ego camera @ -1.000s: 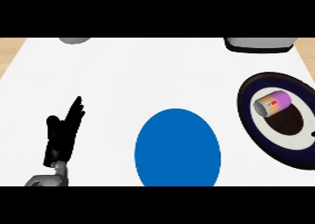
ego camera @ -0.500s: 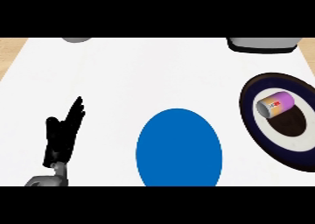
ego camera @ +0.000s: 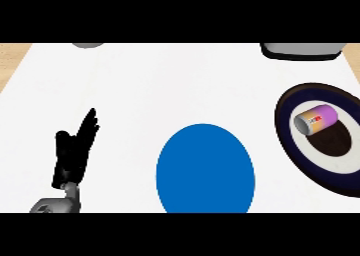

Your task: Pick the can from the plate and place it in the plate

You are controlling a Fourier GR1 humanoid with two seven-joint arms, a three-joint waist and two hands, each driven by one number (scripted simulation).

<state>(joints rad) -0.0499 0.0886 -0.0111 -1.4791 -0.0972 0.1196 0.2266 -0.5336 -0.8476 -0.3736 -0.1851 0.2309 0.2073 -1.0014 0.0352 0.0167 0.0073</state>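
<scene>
While the can (ego camera: 314, 118) lies on its side on the dark plate (ego camera: 292, 146) at the frame's right edge, the blue plate (ego camera: 205, 170) sits bare at lower centre of the white worktop (ego camera: 175, 85). Lower left, the left hand (ego camera: 74, 150) rests open, fingers straight, holding nothing.

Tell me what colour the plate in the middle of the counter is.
Solid blue plate, with no pattern, shown in the head view.
</scene>
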